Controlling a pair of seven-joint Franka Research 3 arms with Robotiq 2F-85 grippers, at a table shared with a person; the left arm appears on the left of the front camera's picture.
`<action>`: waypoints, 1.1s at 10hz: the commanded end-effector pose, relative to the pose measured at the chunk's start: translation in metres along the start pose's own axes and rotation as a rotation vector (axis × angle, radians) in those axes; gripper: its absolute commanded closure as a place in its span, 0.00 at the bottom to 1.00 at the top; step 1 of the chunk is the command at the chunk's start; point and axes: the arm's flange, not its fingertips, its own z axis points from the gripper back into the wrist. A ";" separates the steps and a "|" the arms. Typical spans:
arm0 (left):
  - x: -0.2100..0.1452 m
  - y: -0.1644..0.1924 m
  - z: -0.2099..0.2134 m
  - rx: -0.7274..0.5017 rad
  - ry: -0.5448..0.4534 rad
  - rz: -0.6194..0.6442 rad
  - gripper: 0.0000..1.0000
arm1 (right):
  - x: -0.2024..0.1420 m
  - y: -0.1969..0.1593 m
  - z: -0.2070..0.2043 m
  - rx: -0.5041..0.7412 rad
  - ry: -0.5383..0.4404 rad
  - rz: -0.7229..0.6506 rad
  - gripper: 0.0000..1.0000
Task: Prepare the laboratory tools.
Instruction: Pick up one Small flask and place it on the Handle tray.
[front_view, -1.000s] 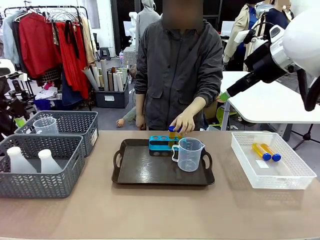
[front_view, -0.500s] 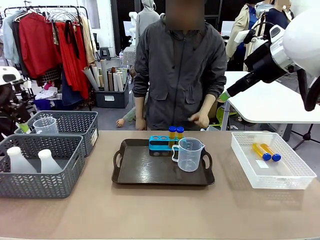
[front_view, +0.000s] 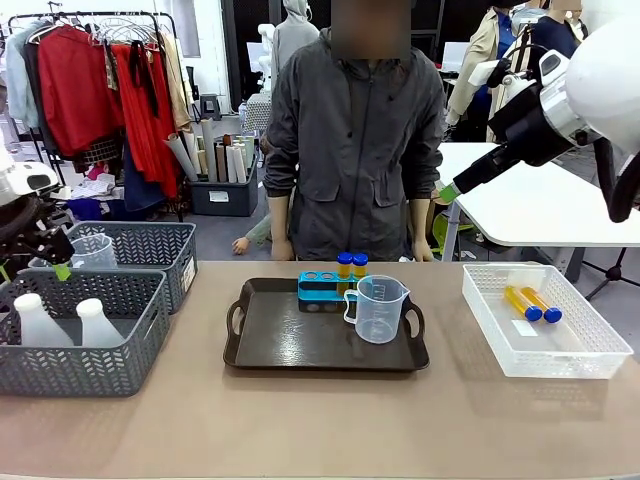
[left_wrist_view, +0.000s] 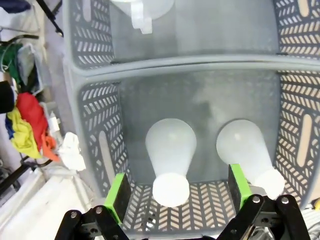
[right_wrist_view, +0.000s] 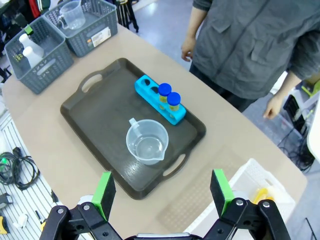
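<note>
Measuring beaker (front_view: 378, 308): clear, with a handle, upright on the brown tray (front_view: 290, 338) at the middle of the front view; it stands just in front of the rack's right end, handle to picture left.
Blue rack (front_view: 322, 291): by the tray's far edge; its two left holes are empty.
Two capped tubes (front_view: 351, 266): yellow with blue caps, upright side by side in the rack's two right holes.
Two more tubes (front_view: 532, 303): lying side by side in the white basket (front_view: 486, 320) at the right of the front view, caps toward the lower right.
Conical flasks (front_view: 35, 322): two translucent white ones, upright in the near grey basket (front_view: 90, 365) at the lower left of the front view.
Second beaker (front_view: 92, 250): in the far grey basket (front_view: 150, 243), right behind the near one (their rims look to be touching).
Left gripper (left_wrist_view: 177, 192): over the near grey basket at the left edge of the front view, fingers spread wide and holding nothing. In its wrist view the green pads flank the top of one flask without touching it.
Right gripper (right_wrist_view: 162, 191): high over the table (front_view: 320, 430), looking down on the tray; fingers released, nothing between them.
Person (front_view: 355, 150): standing at the far side, upper middle of the front view; both arms hang down, and each hand (right_wrist_view: 189, 50) is off the table.
</note>
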 end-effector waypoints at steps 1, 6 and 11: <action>-0.007 0.000 -0.006 0.017 -0.021 0.020 0.00 | 0.002 0.000 0.000 0.011 -0.007 -0.010 0.00; -0.025 -0.006 -0.026 0.034 0.014 0.096 0.00 | 0.002 0.000 0.000 0.011 -0.007 -0.010 0.00; -0.032 -0.001 -0.035 0.031 0.045 0.116 0.00 | 0.002 0.000 0.000 0.011 -0.007 -0.010 0.00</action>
